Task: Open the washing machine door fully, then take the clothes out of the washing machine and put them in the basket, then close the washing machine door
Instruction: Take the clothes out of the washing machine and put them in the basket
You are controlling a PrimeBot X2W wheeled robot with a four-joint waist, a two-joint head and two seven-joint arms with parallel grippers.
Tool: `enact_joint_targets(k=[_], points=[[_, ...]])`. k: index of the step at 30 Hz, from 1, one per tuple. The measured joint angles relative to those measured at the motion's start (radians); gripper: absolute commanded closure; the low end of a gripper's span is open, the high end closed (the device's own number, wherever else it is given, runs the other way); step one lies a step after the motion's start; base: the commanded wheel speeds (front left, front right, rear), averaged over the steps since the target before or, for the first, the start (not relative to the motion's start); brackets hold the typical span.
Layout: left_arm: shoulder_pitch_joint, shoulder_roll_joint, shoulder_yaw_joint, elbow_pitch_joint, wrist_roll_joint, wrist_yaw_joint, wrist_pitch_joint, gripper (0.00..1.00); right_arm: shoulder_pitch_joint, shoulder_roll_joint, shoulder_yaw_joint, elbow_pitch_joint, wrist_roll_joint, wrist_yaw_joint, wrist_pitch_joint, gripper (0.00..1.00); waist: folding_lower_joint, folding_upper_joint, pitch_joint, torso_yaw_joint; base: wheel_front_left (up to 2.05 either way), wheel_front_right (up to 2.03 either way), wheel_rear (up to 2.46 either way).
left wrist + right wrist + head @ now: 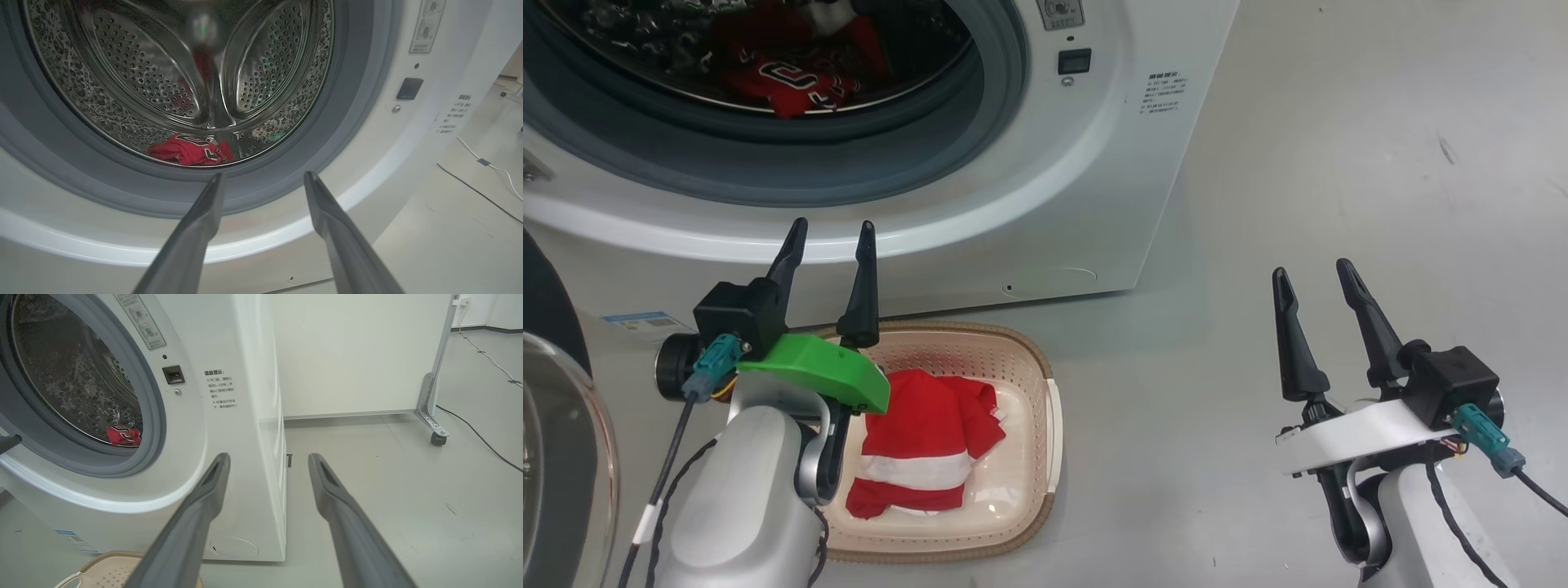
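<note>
The white washing machine stands with its drum mouth uncovered. The washing machine door hangs swung out at the far left, glass bowl showing. A red lettered jersey lies in the drum, also visible as the jersey and the jersey. Another red garment with a white band lies in the cream basket on the floor before the machine. My left gripper is open and empty above the basket's back left, pointing at the drum mouth. My right gripper is open and empty over bare floor to the right.
A wheeled partition leg and cables lie on the grey floor to the machine's right. A white wall panel stands behind. The basket's corner shows below the right gripper's left finger.
</note>
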Motion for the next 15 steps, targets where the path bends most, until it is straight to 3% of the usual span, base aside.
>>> enact_joint_targets(k=[15], points=[[0.158, 0.001, 0.000, -0.186, 0.072, 0.022, 0.000, 0.00, 0.087, 0.002, -0.007, 0.005, -0.010, -0.004, 0.000, 0.00, 0.0000, 0.0000, -0.123, 0.033, 0.00, 0.00, 0.00]])
